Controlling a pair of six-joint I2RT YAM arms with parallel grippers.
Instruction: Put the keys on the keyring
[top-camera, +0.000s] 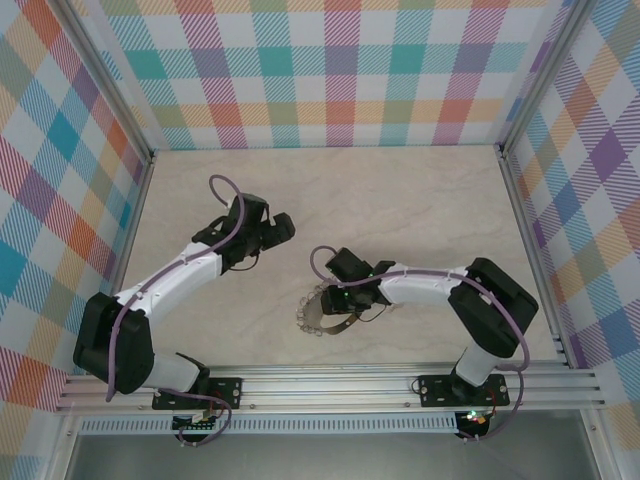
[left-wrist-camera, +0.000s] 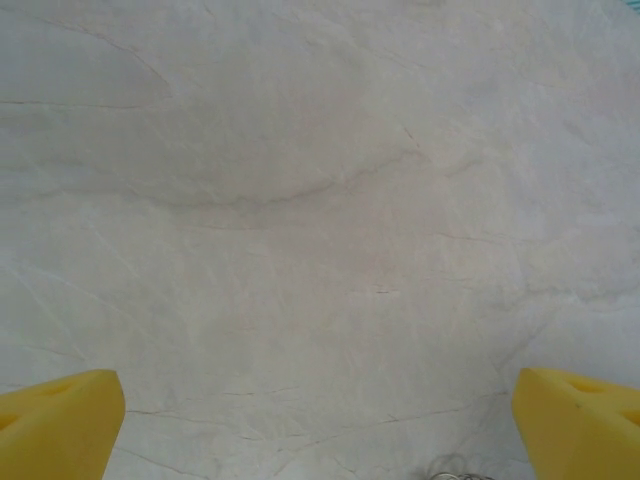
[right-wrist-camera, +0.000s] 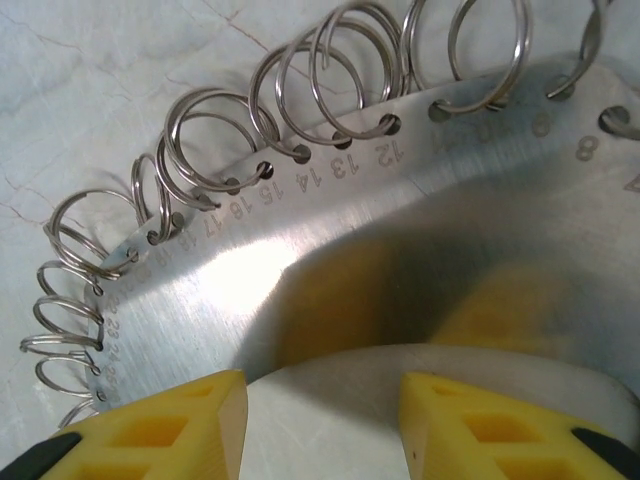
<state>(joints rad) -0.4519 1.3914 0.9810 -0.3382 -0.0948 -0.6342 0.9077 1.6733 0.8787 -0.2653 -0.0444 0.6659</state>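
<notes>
The keyring (top-camera: 318, 318) lies flat on the table in front of the right arm, a broad silver hoop with numbered holes. Several small wire rings (right-wrist-camera: 300, 90) hang through those holes along its rim. My right gripper (top-camera: 345, 296) hovers low over the keyring's (right-wrist-camera: 400, 230) inner edge. In the right wrist view its jaws (right-wrist-camera: 325, 425) stand apart with only table between the yellow fingertips (right-wrist-camera: 180, 425). My left gripper (top-camera: 270, 232) is open wide over bare table, behind and left of the ring, its yellow fingertips (left-wrist-camera: 60, 420) far apart. The keys are out of view.
The pale marble-patterned table (top-camera: 400, 200) is fenced by checked walls on three sides and an aluminium rail (top-camera: 330, 385) at the near edge. A bit of thin silvery wire (left-wrist-camera: 455, 468) peeks in at the bottom edge of the left wrist view.
</notes>
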